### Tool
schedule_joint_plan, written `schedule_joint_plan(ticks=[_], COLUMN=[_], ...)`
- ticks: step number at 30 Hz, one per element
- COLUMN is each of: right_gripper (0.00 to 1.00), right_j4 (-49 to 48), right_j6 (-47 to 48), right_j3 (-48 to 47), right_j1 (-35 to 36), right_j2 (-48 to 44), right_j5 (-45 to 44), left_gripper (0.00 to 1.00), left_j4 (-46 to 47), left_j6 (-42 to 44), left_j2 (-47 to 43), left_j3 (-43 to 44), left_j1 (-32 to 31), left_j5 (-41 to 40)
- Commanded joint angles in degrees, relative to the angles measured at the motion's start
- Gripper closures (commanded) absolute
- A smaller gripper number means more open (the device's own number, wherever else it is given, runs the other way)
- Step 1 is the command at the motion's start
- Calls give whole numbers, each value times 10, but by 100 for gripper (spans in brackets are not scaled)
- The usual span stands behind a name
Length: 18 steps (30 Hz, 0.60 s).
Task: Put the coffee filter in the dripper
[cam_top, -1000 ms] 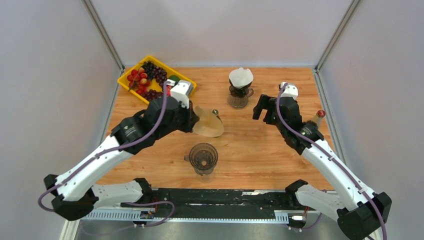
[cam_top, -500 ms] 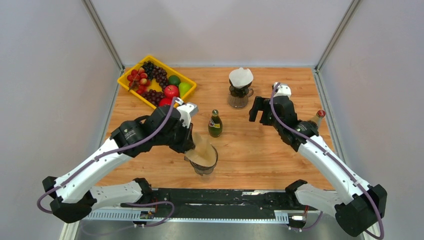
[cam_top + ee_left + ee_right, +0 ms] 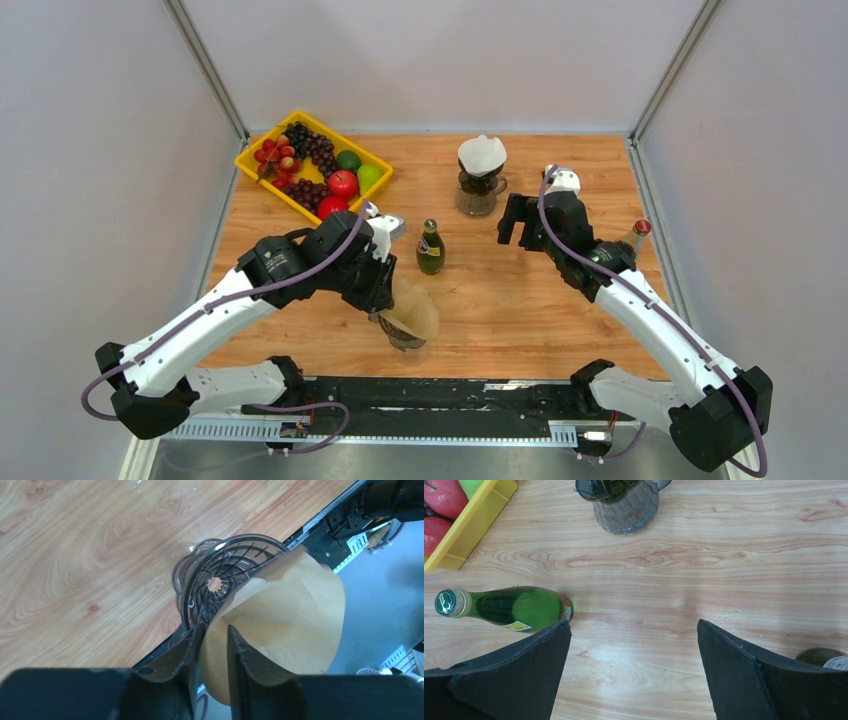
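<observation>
Filter (image 3: 290,625) loose in left pincer (image 3: 214,634), over dripper (image 3: 225,567).

The filter (image 3: 417,307) is a brown paper cone, flattened into a fan with its edge loose between the parted jaws of the left gripper (image 3: 214,631). It hangs tilted over the near side of the dripper (image 3: 404,338) and is not seated in it; whether it touches the rim cannot be told. The dripper (image 3: 220,580) is dark, see-through plastic with spiral ribs, a centre hole and a side handle. It stands upright on the bench (image 3: 520,300), near the front edge, with most of its inside uncovered.
</observation>
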<state>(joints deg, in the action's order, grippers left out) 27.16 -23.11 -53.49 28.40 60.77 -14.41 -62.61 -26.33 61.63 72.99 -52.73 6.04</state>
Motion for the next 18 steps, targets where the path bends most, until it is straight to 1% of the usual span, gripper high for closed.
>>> schedule_joint_plan(ticks=[1,2,4,5,6,7,10,11,12,13,16,18], right_gripper=[0,0,0,0,0,0,0,0,0,0,0,0], right_j4=[-16,-16,-16,-16,-15,-15,-15,-15,-15,-16,-16,-16], right_j6=[5,6,6,7,7,7,8,9,9,10,12,13], right_j3=[-3,-3,-2,-2,-2,-2,-1,-1,-1,0,1,2], right_j1=[-2,-2,-1,-2,-2,-2,-2,-1,-2,-1,-2,-2], right_j2=[-5,-6,-7,-7,-7,-8,-9,-10,-11,-11,-16,-19], right_j5=[4,4,3,3,2,2,1,1,1,0,-4,-7], left_gripper=[61,60,50,48,43,42,29,26,21,19,6,2], left_j4=[-8,-7,-8,-8,-8,-9,-10,-9,-10,-10,-11,-10], left_j6=[9,10,11,11,11,11,10,9,9,9,7,7], left_j2=[0,0,-1,-2,-2,-3,-8,-11,-12,-17,-27,-34], left_j3=[10,12,18,20,23,25,39,42,49,53,70,85], left_j1=[0,1,0,0,0,1,0,0,0,0,0,0], left_j5=[6,5,1,-2,-4,-8,-14,-17,-19,-25,-42,-56])
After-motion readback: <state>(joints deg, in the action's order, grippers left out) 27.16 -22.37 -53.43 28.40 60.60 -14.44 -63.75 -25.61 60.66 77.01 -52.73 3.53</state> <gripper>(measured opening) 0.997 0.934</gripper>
